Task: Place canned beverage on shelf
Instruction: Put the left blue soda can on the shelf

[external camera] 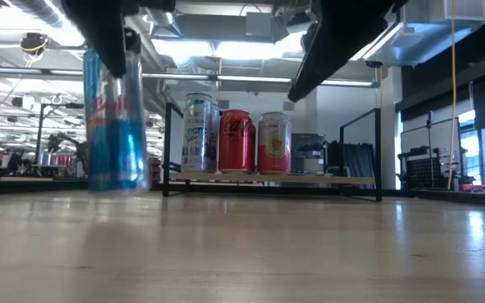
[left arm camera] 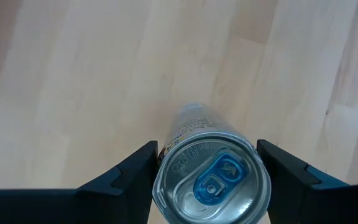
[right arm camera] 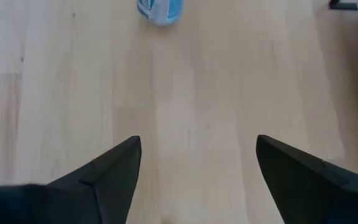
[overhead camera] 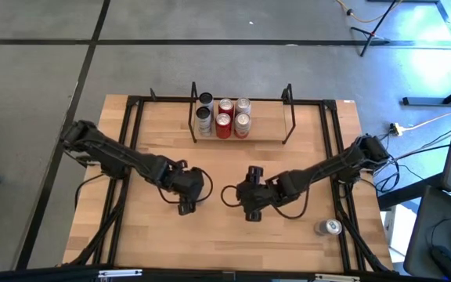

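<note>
From above, the low rack with a light wood board and thin black uprights [overhead camera: 243,135] stands at the far edge of the wooden table [overhead camera: 163,235]. Six cans sit on it: two silver ones, two red ones and two pale ones. In front of the rack, mid-table, the left gripper [overhead camera: 188,188] is closed around a tall slim can, and the right gripper [overhead camera: 251,196] hangs beside it with nothing held. A lone silver can [overhead camera: 329,227] stands well off to the rack's right front, by the black side rail.

At table height, the slim blue-and-silver beverage can [external camera: 116,122] hangs upright in the air before the rack's left end, dark fingers at its top.

The left wrist camera looks down on that can's silver lid with its blue tab [left arm camera: 213,180], both fingers [left arm camera: 126,177] pressed against its sides.

The right wrist camera shows its fingers [right arm camera: 114,171] spread wide over bare wood, the blue can's base [right arm camera: 160,11] beyond them.
</note>
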Robot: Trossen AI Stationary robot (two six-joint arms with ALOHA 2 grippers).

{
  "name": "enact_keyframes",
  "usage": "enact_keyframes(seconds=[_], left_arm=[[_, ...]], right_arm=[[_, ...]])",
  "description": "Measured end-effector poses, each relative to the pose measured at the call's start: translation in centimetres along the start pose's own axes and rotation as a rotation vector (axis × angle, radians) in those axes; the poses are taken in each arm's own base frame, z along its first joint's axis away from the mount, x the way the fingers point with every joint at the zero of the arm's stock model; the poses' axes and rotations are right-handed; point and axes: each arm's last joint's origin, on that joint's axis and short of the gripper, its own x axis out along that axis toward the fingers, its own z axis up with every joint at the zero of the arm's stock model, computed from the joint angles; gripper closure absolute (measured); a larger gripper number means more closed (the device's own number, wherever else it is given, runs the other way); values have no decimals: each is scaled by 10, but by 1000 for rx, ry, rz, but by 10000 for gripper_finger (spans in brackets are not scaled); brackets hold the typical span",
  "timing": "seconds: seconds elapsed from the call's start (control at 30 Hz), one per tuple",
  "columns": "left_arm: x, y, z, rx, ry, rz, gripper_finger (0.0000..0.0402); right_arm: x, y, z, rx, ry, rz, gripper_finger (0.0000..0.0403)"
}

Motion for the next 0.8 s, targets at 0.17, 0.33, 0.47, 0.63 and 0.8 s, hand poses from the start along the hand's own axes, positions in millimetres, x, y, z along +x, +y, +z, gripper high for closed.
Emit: enact_keyframes(seconds=[0.17,0.33,0.47,0.63,0.8], left_arm=[[18,-5,3,38,54,-5,193],[20,-9,9,28,15,-26,176],[11,-15,17,19,-2,-71,141],[-4,-20,27,24,-64,-73,103],[-15,-23,30,49,-73,-77,84]], right_arm=[[3,0,-3,1,-3,2,111],[3,0,-2,3,-9,3,115],[3,0,-2,4,-11,4,116],[3,0,-2,4,-13,4,116],[3,0,-1,5,-18,-5,116]])
